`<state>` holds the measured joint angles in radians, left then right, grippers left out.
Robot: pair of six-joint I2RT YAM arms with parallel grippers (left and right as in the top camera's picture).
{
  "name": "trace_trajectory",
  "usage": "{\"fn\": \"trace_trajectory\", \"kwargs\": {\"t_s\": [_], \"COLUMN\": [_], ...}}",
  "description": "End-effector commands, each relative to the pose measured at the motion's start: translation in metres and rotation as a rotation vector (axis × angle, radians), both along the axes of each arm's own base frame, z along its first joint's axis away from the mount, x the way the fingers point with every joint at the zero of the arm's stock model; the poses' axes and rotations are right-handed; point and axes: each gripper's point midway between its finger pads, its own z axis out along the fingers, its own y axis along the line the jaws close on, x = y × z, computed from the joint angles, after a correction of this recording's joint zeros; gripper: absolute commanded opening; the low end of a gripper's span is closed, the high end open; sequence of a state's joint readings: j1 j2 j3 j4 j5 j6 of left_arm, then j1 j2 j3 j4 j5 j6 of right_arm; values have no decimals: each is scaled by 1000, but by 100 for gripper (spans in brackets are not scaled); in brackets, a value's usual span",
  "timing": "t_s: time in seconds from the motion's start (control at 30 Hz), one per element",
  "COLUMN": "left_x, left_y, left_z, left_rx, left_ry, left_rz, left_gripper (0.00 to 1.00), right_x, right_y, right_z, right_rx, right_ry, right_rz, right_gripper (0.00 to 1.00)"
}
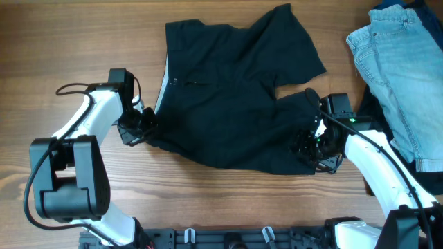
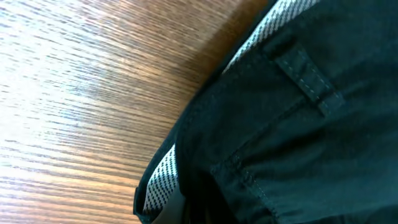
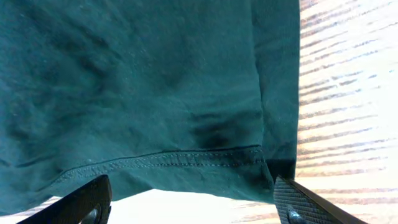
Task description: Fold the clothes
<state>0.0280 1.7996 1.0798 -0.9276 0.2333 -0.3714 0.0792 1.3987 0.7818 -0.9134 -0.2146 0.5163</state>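
Observation:
The black shorts (image 1: 228,97) lie spread flat in the middle of the wooden table, waistband to the left, legs to the right. My left gripper (image 1: 140,128) is at the near corner of the waistband. In the left wrist view the black cloth (image 2: 298,124) and its grey dotted lining (image 2: 163,186) bunch over the jaws, which look shut on it. My right gripper (image 1: 313,146) is at the near leg's hem. In the right wrist view its fingers (image 3: 193,202) stand wide apart with the stitched hem (image 3: 155,158) between them, not pinched.
Light-blue jeans (image 1: 405,76) lie at the right edge of the table, with a dark garment (image 1: 368,111) showing from under them close to my right arm. Bare wood table (image 1: 69,41) surrounds the shorts on the left and near sides.

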Motion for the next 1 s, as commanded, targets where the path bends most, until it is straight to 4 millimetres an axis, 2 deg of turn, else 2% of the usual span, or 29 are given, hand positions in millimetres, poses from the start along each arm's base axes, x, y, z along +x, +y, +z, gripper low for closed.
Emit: {"fn": "trace_trajectory", "kwargs": {"t_s": [0.0, 0.07, 0.3, 0.47, 0.63, 0.77, 0.9, 0.93, 0.97], "left_x": [8, 15, 23, 26, 26, 27, 27, 27, 27], "left_y": [5, 8, 31, 31, 29, 30, 30, 30, 30], "left_z": [2, 2, 2, 3, 3, 3, 3, 3, 3], "left_rx": [30, 30, 33, 29, 21, 21, 21, 21, 21], "left_ry": [-34, -64, -91, -104, -106, -107, -107, -107, -107], "left_rz": [63, 73, 137, 140, 139, 139, 139, 139, 139], "left_gripper": [4, 4, 4, 4, 4, 4, 4, 4, 4], "right_x": [-2, 0, 4, 6, 16, 12, 16, 16, 16], "right_y": [-8, -15, -19, -16, -7, -4, -13, -13, -13], "right_z": [-2, -5, -26, -34, -40, -54, -56, -57, -59], "right_rx": [-53, -94, -122, -115, -91, -78, -130, -133, -133], "right_ry": [-2, 0, 45, 59, 11, -11, -23, -21, -16], "right_rz": [2, 1, 22, 32, 72, 73, 45, 45, 45], "right_gripper": [72, 64, 62, 51, 47, 44, 43, 40, 23]}}
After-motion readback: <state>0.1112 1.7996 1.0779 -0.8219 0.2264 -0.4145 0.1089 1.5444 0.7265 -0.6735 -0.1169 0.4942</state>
